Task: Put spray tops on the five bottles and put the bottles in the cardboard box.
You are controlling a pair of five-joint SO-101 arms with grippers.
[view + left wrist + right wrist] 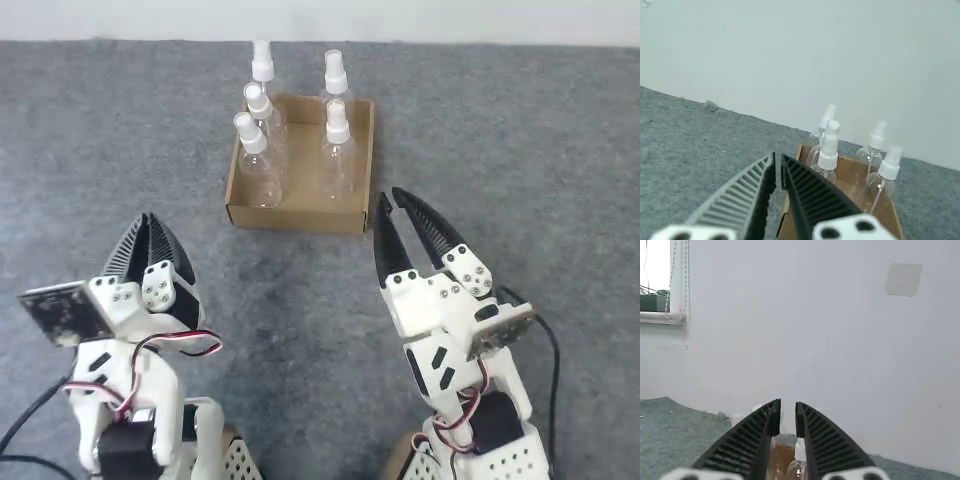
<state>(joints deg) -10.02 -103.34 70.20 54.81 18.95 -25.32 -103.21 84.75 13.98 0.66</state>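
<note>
The cardboard box (pixel 295 217) stands open on the grey carpet at the far middle. Several clear bottles with white spray tops stand upright in it, among them one at the near left (pixel 256 160) and one on the right (pixel 338 150). The tops of two more (pixel 262 60) (pixel 334 72) rise over the far wall. My left gripper (pixel 148 218) rests near left of the box, shut and holding nothing. My right gripper (pixel 390 198) hangs just off the box's near right corner, its fingers a narrow crack apart and empty. The left wrist view shows the left gripper (pixel 778 159) before the box (pixel 799 150) and a bottle (pixel 829 145).
Grey carpet (pixel 520 150) spreads on both sides of the box, and a white wall (pixel 790 50) stands behind it. Both arm bases sit at the near edge. The right wrist view shows the right gripper (pixel 788 405) before the wall, with a bit of the box (pixel 780 455).
</note>
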